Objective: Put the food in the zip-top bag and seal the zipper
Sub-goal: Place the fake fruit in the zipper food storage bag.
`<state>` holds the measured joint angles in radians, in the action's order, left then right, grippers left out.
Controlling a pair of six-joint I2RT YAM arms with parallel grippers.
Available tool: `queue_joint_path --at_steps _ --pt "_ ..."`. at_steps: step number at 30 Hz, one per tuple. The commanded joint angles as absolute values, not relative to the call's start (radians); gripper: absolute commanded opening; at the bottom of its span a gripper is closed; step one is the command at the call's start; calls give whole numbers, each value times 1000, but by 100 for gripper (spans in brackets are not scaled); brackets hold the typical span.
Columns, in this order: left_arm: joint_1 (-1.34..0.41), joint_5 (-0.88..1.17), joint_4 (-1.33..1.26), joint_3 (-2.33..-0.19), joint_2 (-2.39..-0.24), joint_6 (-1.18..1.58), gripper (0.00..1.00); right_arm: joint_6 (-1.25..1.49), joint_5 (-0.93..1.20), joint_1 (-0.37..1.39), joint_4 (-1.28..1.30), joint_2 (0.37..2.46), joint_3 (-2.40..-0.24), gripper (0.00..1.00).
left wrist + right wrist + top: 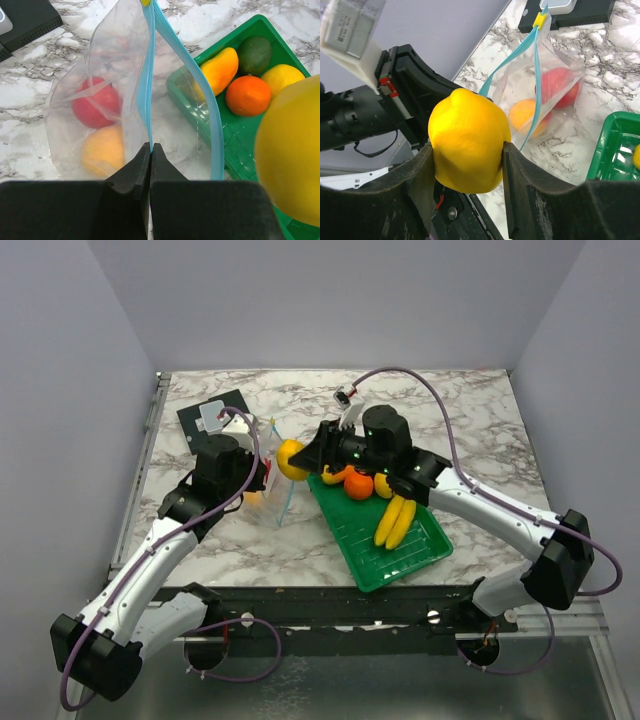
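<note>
The clear zip-top bag (100,75) stands upright with its mouth open, a red apple (92,107) and a yellow-orange fruit (102,150) inside. My left gripper (151,146) is shut on one side of the blue zipper (146,90), holding the mouth up. My right gripper (468,146) is shut on a yellow fruit (467,140), which hangs just right of the bag (275,475) and a little higher than its mouth. In the green tray (400,555) lie bananas (397,523), an orange (358,485) and other pieces.
A black box (212,418) sits at the back left, behind the bag. The tray (240,145) lies close to the bag's right side, under the right arm. A yellow slider (539,20) caps the far end of the zipper.
</note>
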<state>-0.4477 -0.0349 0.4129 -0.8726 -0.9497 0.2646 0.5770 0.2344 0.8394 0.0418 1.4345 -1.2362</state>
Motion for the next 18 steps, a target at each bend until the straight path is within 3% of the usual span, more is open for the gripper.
queue_joint_path --at_steps 1,18 --pt "-455 -51 410 -860 -925 258 0 566 262 855 9 1487 -1282 31" --pt "-454 -48 406 -867 -888 267 0 526 172 894 84 1651 -1369 31"
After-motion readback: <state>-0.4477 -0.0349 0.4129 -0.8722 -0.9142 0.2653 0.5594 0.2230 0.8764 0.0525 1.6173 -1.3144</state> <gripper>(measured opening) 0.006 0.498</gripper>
